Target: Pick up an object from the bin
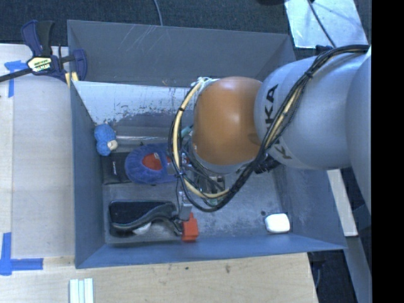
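Hand of the arm hangs low in the grey bin, under the orange cover on the wrist, with yellow and black cables looped around it. Whether the hand is released or clenched cannot be told, since the cover and cables hide most of it.

Its tip sits over the near part of the floor, at the right end of a black curved object lying along the near left of the bin floor. A small orange-red block lies just beside that end and right under the hand; I cannot tell whether the hand touches either of them.

Just left of the hand, farther back, lies a blue round thing with an orange centre, and a small blue figure sits at the far left. A small white piece lies well apart at the near right.
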`<state>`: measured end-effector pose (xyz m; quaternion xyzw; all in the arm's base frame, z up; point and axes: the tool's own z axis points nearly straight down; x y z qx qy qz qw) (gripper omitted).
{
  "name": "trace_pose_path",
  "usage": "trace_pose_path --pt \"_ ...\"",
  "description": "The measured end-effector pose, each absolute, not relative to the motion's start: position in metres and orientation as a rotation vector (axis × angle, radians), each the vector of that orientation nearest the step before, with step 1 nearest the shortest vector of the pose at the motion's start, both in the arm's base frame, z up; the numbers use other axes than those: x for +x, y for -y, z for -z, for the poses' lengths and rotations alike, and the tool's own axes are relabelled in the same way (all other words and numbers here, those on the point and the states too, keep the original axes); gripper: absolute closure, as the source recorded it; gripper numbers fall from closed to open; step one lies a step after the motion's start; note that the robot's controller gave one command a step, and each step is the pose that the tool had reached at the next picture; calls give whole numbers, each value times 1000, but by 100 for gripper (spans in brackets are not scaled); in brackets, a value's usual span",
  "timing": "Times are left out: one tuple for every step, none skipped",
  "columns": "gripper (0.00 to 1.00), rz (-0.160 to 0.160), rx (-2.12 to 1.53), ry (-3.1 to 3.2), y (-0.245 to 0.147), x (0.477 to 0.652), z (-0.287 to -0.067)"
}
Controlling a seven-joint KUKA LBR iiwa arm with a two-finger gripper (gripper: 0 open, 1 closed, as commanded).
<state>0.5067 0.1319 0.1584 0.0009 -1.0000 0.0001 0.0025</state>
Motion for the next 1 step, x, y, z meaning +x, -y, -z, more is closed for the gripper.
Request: trace_pose_path --pt "0 1 315 3128 -161 488 -68"
